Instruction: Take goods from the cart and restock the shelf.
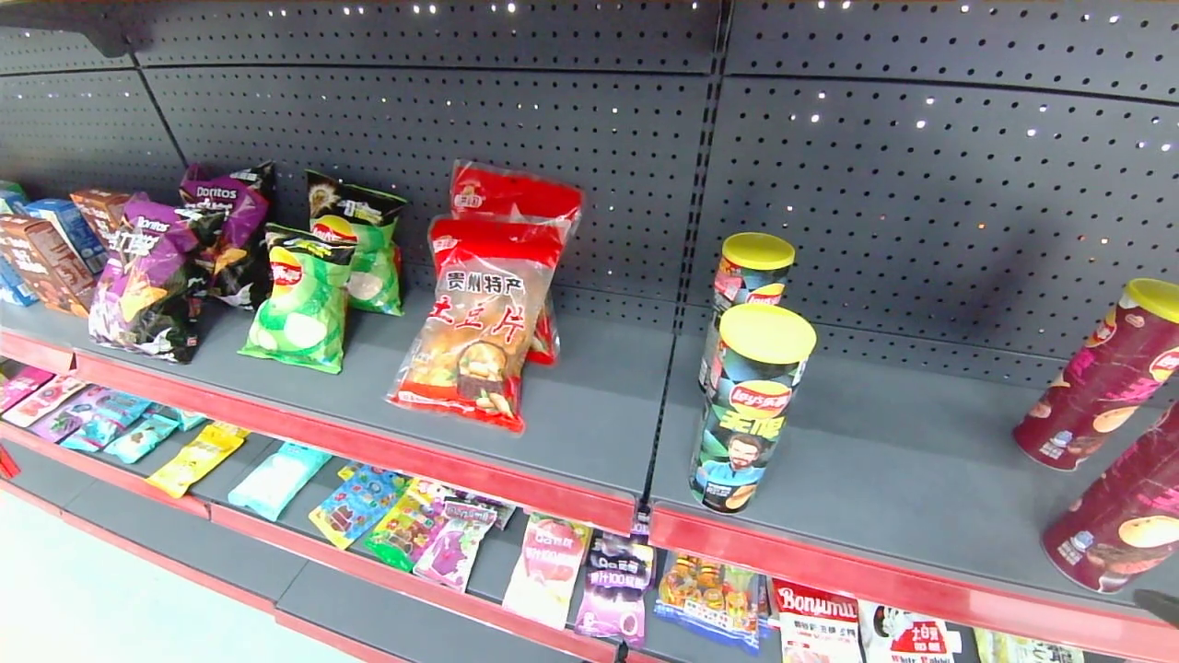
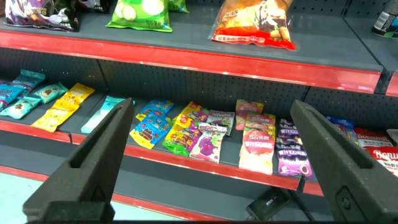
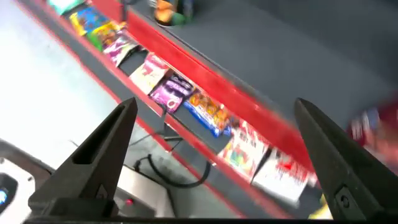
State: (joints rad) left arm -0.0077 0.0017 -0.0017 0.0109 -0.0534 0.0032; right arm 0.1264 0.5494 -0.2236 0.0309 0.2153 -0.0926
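Note:
The grey shelf [image 1: 589, 405] with a red front edge holds rows of goods. Purple chip bags [image 1: 152, 276], green chip bags [image 1: 304, 299] and red-topped clear potato chip bags [image 1: 479, 322] stand on its left half. Two yellow-lidded chip cans [image 1: 751, 405] stand near the middle. Maroon cans [image 1: 1101, 378] lean at the far right. My left gripper [image 2: 211, 109] is open and holds nothing, facing the lower candy shelf [image 2: 205, 134]. My right gripper [image 3: 216, 107] is also open and holds nothing, above the shelf's red edge [image 3: 211, 81] and the floor.
Brown and blue boxes [image 1: 46, 249] stand at the shelf's far left. Small candy packets [image 1: 405, 525] lie along the lower shelf. Bare shelf surface [image 1: 903, 460] lies between the yellow-lidded cans and the maroon cans. A cable [image 3: 168, 171] lies on the floor below.

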